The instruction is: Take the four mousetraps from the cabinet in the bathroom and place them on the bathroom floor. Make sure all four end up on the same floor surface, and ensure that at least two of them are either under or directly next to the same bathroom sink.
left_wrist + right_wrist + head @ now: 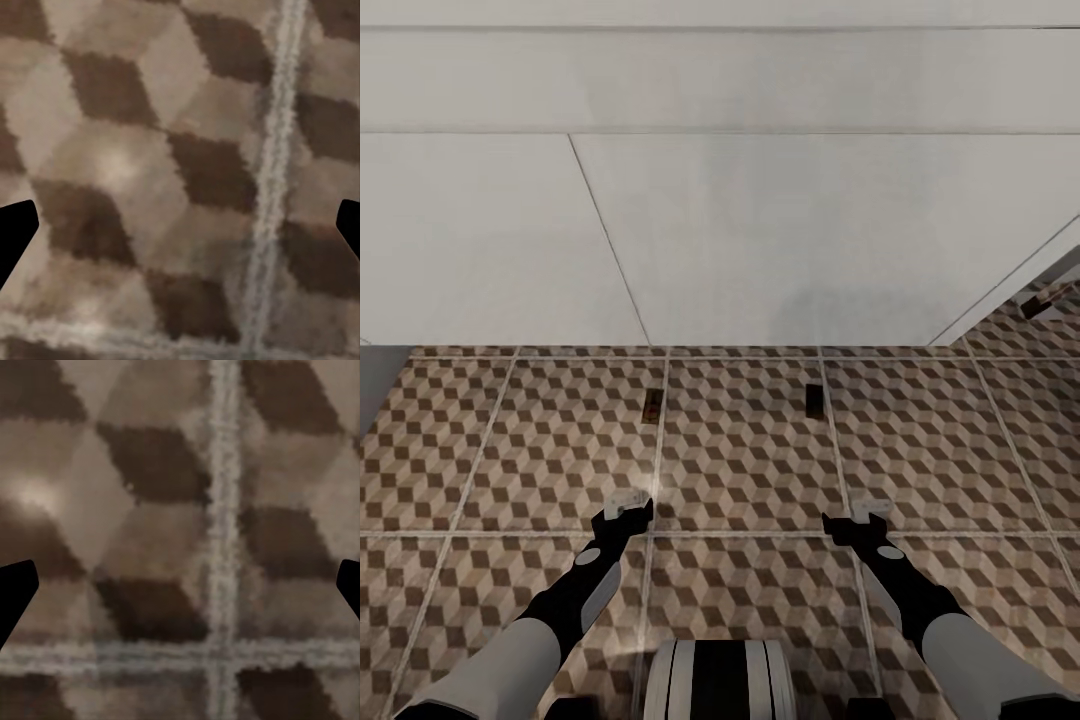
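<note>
Two mousetraps lie on the bathroom floor (740,470) just in front of the white bathroom sink (760,230): one (652,406) on a grout line, the other (814,398) to its right. They are small brown boards with dark metal parts. My left gripper (625,505) hangs low over the tiles, nearer to me than the left trap, and is open and empty. The right gripper (865,515) is likewise open and empty, short of the right trap. Both wrist views look straight onto cube-patterned floor (150,187) (150,547), with dark fingertips (15,232) (15,592) at the picture edges.
A small dark flat thing (1038,307) lies on the tiles past the sink's right end; I cannot tell what it is. A grey surface (375,385) borders the floor at the left. My own base (720,680) is at the bottom of the head view.
</note>
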